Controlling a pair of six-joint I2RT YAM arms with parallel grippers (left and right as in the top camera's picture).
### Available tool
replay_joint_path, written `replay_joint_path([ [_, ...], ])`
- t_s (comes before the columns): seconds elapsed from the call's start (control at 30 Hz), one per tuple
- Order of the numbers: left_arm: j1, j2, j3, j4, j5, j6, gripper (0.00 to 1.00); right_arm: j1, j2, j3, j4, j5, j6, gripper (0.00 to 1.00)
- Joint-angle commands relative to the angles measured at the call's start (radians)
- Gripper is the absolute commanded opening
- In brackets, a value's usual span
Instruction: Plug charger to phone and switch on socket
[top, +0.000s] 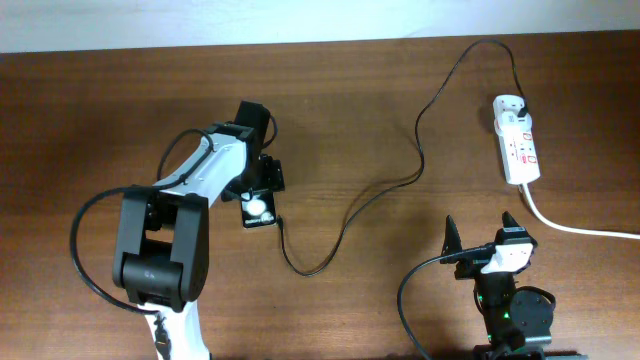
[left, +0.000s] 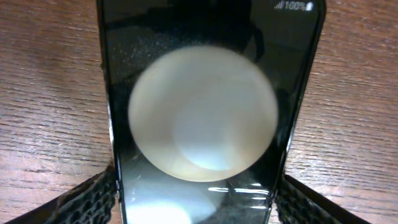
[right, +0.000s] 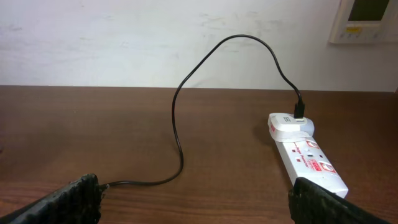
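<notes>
The black phone (top: 258, 210) lies flat on the wooden table, its screen lit with a white round blob. In the left wrist view the phone (left: 199, 112) fills the frame and shows "100%" at its top corner. My left gripper (top: 262, 192) (left: 196, 196) has a finger pressed on each long edge of the phone. The thin black charger cable (top: 420, 130) runs from a white adapter in the socket (top: 520, 150) in a loop to the phone's near end (top: 283, 228); I cannot tell if it is plugged in. My right gripper (top: 482, 238) (right: 199, 205) is open and empty, below the socket (right: 311, 165).
The socket's thick white cord (top: 575, 226) runs off to the right edge. The cable (right: 180, 124) arcs above the table between my right gripper and the wall. A white wall panel (right: 364, 18) hangs at the back right.
</notes>
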Motion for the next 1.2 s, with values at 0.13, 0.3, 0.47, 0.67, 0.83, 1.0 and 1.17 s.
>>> replay_joint_path([
  [0.13, 0.002, 0.047, -0.047, 0.003, 0.067, -0.010, 0.80, 0.006, -0.007, -0.005, -0.004, -0.010, -0.006, 0.99],
  [0.3, 0.002, 0.047, -0.047, 0.003, 0.067, -0.010, 0.77, 0.006, -0.007, -0.005, -0.004, -0.010, -0.006, 0.99],
  [0.47, 0.002, 0.047, -0.047, 0.002, 0.067, -0.010, 0.80, 0.006, -0.007, -0.005, -0.004, -0.010, -0.006, 0.99],
  [0.67, 0.002, 0.047, -0.047, 0.005, 0.046, -0.010, 0.80, 0.006, -0.007, -0.005, -0.004, -0.010, -0.006, 0.99],
  [0.83, 0.002, 0.047, -0.047, 0.029, 0.033, -0.010, 0.82, 0.006, -0.007, -0.005, -0.004, -0.010, -0.006, 0.99],
  [1.0, 0.002, 0.047, -0.047, 0.003, 0.033, -0.009, 0.94, 0.006, -0.007, -0.005, -0.004, -0.010, -0.006, 0.99],
  [1.17, 0.002, 0.047, -0.047, 0.001, 0.029, -0.009, 0.90, 0.006, -0.007, -0.005, -0.004, -0.010, -0.006, 0.99],
])
